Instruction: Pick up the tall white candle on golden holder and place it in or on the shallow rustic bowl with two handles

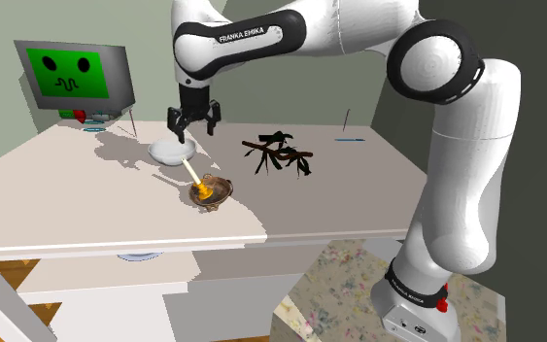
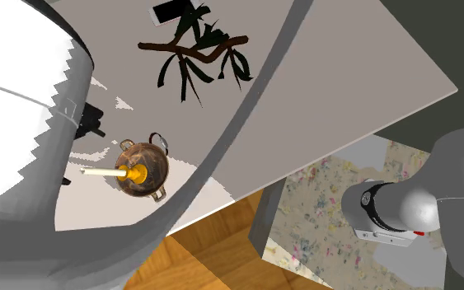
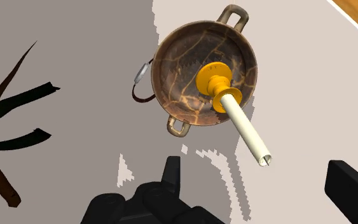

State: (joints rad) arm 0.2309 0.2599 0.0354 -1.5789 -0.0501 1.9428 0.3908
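The gripper [image 1: 193, 123] hangs above the table [image 1: 358, 194] with its fingers spread wide, holding nothing and touching nothing. In the wrist view its two black fingers [image 3: 352, 184] stand far apart, with the free end of the candle seen between them but lower down and clear of both.

Just below and in front of the gripper, the white candle [image 3: 247, 130] lies tilted in the brown bowl [image 3: 177, 57]. Its golden holder [image 3: 214, 79] sits inside the bowl, and the wax shaft leans out over the rim between the two handles. The bowl stands near the table's front edge. A thin loop [image 3: 142, 79] lies just beside the rim.

In the shoulder view, a pale shallow dish [image 1: 174, 151] rests on the table under the gripper, just behind the bowl. A dark leafy branch [image 1: 276, 151] lies off to that view's right, well apart from the bowl.

At the far corner stands a grey screen [image 1: 72, 78] showing a green face. The stand under the robot arm has a flowered top [image 1: 349, 282].
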